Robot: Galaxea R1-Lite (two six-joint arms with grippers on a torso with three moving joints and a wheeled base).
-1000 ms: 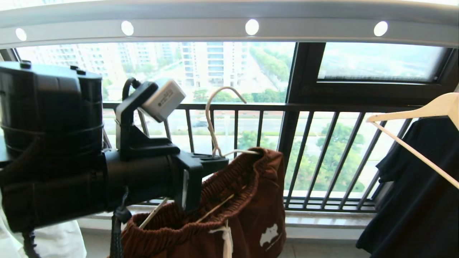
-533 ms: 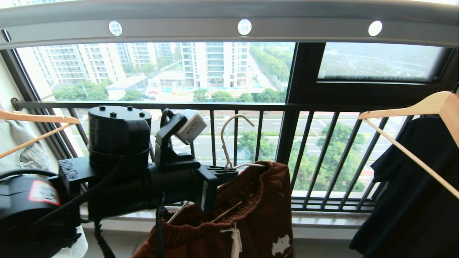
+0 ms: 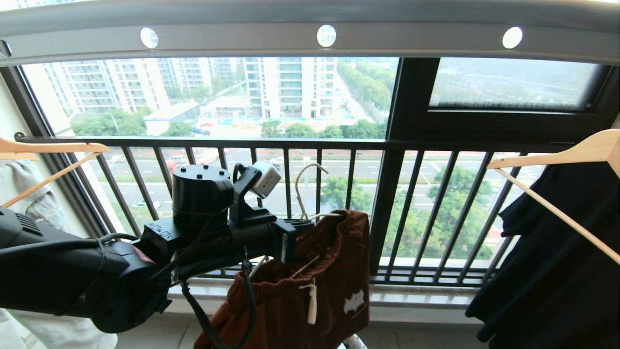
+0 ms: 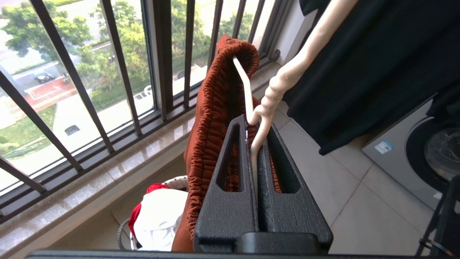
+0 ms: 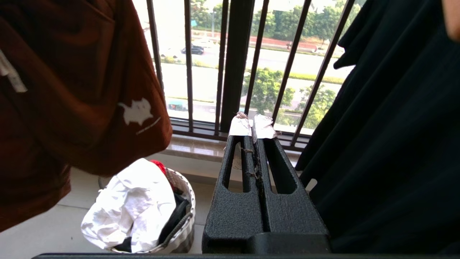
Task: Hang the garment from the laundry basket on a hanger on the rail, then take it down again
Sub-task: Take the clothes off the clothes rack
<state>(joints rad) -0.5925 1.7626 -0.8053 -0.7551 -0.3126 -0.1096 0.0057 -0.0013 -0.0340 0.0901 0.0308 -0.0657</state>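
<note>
A glazed balcony, high above a street with trees and pale tower blocks. The rail (image 3: 310, 41), a broad grey bar with round holes, runs overhead across the window; below it stands the black balcony railing (image 3: 387, 213) on a pale stone sill (image 4: 107, 180), with light floor tiles (image 4: 359, 187) underneath.

The left pincer (image 3: 296, 226) reaches in from the left, well below the rail, its jaws pressed together on the cream wire hanger (image 3: 304, 191) just under the twisted neck. The hook points up, free of the rail. The rust-brown shorts (image 3: 334, 271) hang from the hanger, waistband bunched against the pincer, white drawstring and small white logo facing the room.

The right pincer (image 5: 253, 126) sits low on the right, jaws closed on nothing. Down on the floor near the sill stands the laundry basket (image 5: 187, 216), holding white and red cloth.

A black garment (image 3: 557, 261) hangs on a wooden hanger (image 3: 571, 152) at the right, beside a washing machine (image 4: 413, 158); another wooden hanger (image 3: 48, 148) with a pale garment is at the left
</note>
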